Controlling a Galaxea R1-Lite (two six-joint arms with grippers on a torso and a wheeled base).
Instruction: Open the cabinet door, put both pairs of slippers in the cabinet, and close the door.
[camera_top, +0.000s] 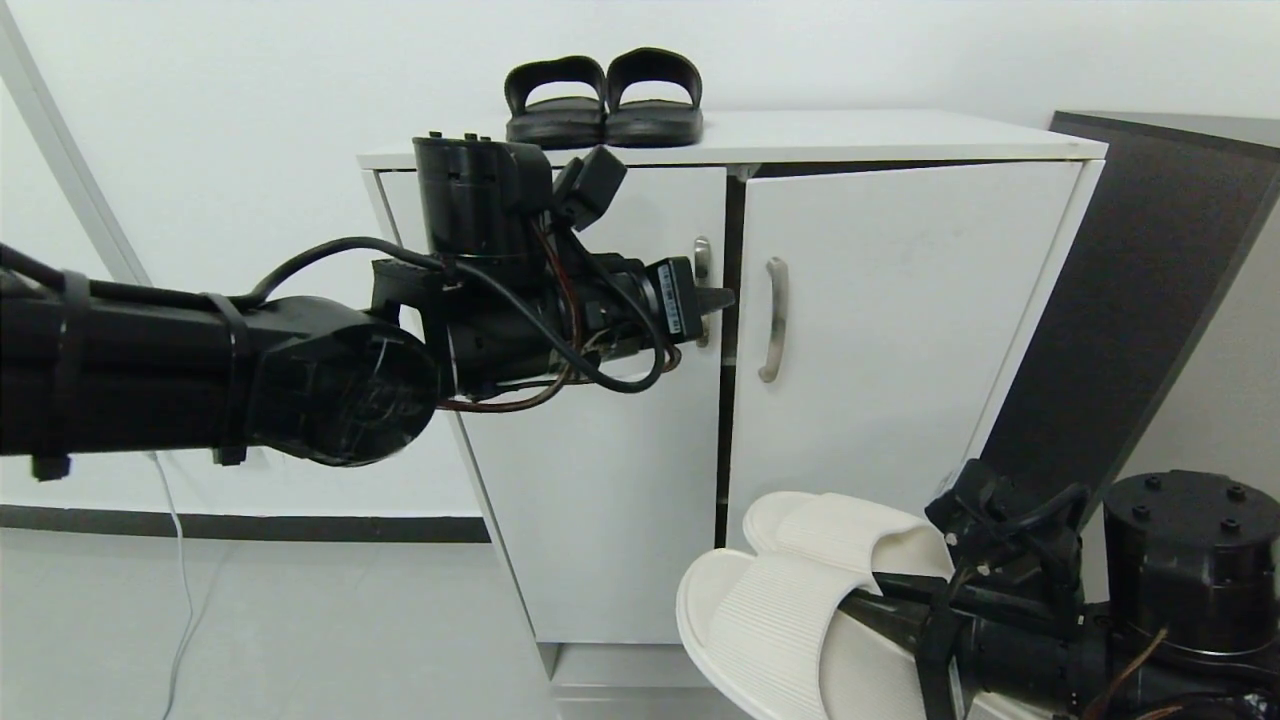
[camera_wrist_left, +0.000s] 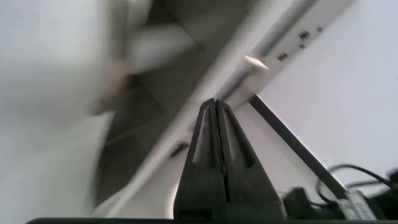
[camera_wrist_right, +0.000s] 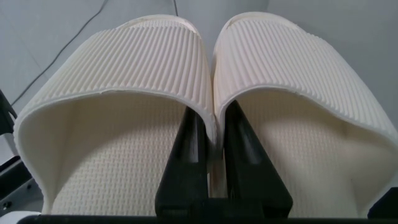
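We may slip off the right door's edge
Our left gripper (camera_top: 718, 298) is at it, jaws shut and empty; the right gripper (camera_wrist_right: 214, 115) has its jaws clamped on the white slippers (camera_top: 800, 590) before the cabinet (camera_top: 600, 480); the black slippers (camera_top: 603, 98) sit at its top's front edge.

The small sticker (camera_top: 676, 303) on the left end effector (camera_top: 722, 298) (pale, edge-on) bears no legible print.

Doors block the way into the cabinet (camera_top: 900, 135)

The left door (camera_top: 600, 480) and right door (camera_top: 900, 330) cover the front, with only a narrow gap (camera_top: 728, 400) between them. The left claw (camera_top: 722, 298) is at that gap; the right handle (camera_top: 772, 320) is free. On top, black slippers (camera_top: 603, 100) occupy the left front; the right side is open.
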